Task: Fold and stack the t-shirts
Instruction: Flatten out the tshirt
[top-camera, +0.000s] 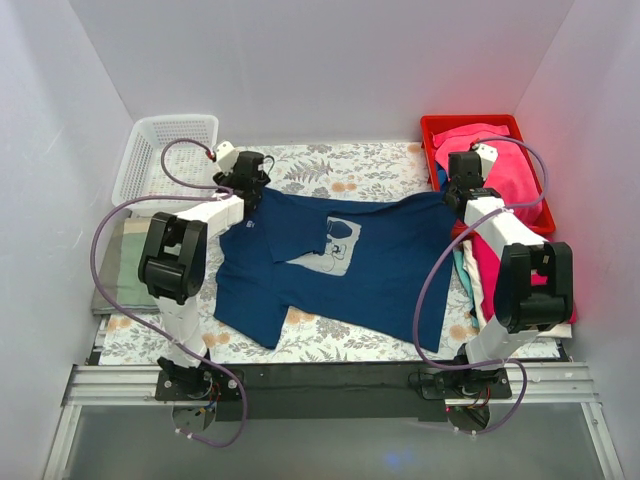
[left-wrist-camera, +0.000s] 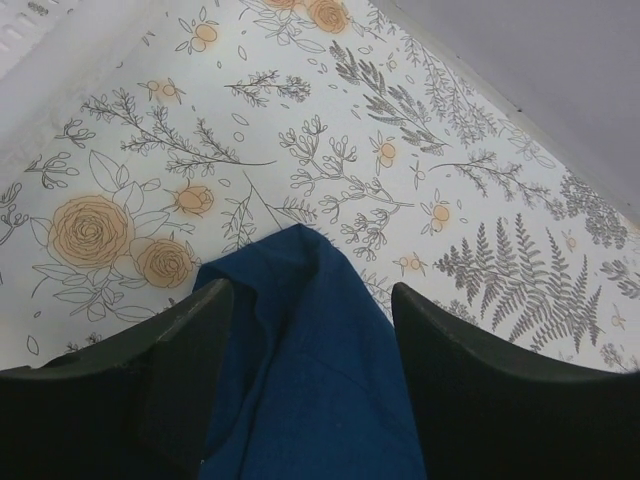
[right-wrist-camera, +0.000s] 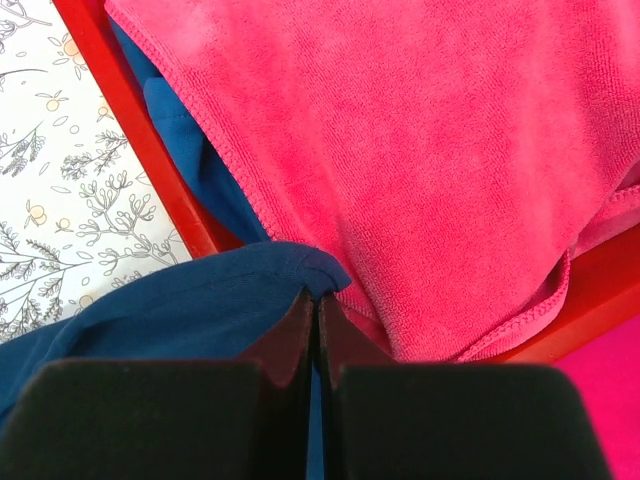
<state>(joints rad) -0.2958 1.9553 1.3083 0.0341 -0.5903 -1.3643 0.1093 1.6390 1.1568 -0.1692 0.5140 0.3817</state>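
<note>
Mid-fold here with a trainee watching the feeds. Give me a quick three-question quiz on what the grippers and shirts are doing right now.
1. True or false: the right gripper is shut on an edge of the navy blue short-sleeved cloth t-shirt.
2. Pick one. The left gripper is: A) shut on pink cloth; B) open, over a corner of the navy shirt; C) shut and empty.
3. Fill the gap: the magenta-pink cloth lies in the ___ plastic tray at the far right of the table.

Key: 1 true; 2 B; 3 red.
</note>
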